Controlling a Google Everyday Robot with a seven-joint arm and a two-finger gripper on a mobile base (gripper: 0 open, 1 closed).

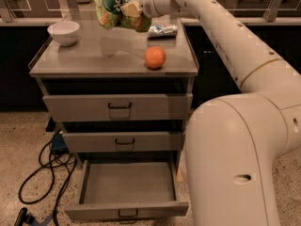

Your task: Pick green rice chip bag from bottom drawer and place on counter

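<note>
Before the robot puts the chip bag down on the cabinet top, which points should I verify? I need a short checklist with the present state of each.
1. Grip: the gripper holds the green rice chip bag in the air: ok.
2. Bag above the counter, over a bare patch: ok.
3. Orange apart from that patch: ok.
4. White bowl and silver wrapper apart from it: ok.
5. Bottom drawer open, nothing inside: ok.
6. Height left to lower: cannot tell.
</note>
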